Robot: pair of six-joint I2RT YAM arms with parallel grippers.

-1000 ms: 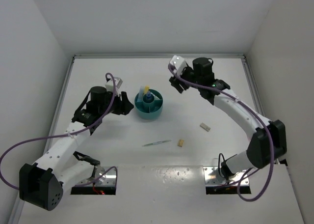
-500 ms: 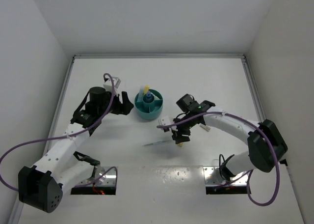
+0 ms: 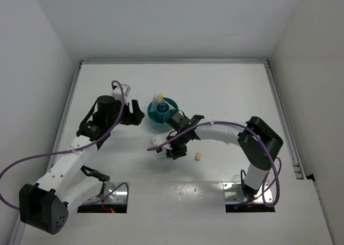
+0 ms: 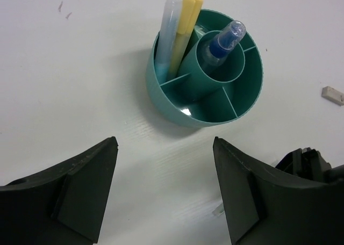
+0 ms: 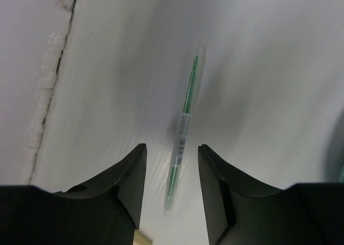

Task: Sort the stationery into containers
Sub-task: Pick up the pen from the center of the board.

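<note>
The teal round organiser point(image 3: 170, 124) stands mid-table, also in the left wrist view as organiser point(image 4: 161, 100). A yellow stick point(image 4: 186, 30) and a pale clear-blue stick point(image 4: 167, 35) stand in one outer compartment. A blue-capped tube point(image 4: 224, 41) stands in the central well. My left gripper point(image 3: 141, 116) is open and empty just left of the organiser point(image 4: 164, 140). A thin green pen point(image 5: 184, 124) lies flat on the table. My right gripper point(image 5: 172, 147) is open and low, its jaws either side of the pen's near end without touching it. In the top view the right gripper point(image 3: 171, 150) hides part of the pen.
A tiny tan block point(image 3: 198, 156) lies just right of the right gripper. A beige piece point(image 4: 332, 94) lies on the table right of the organiser. White walls ring the table; the arm bases sit at its near edge.
The right arm swung from behind the organiser across to its front and came down over the pen, its jaws narrowing. The left gripper opened wider and stayed beside the organiser.
</note>
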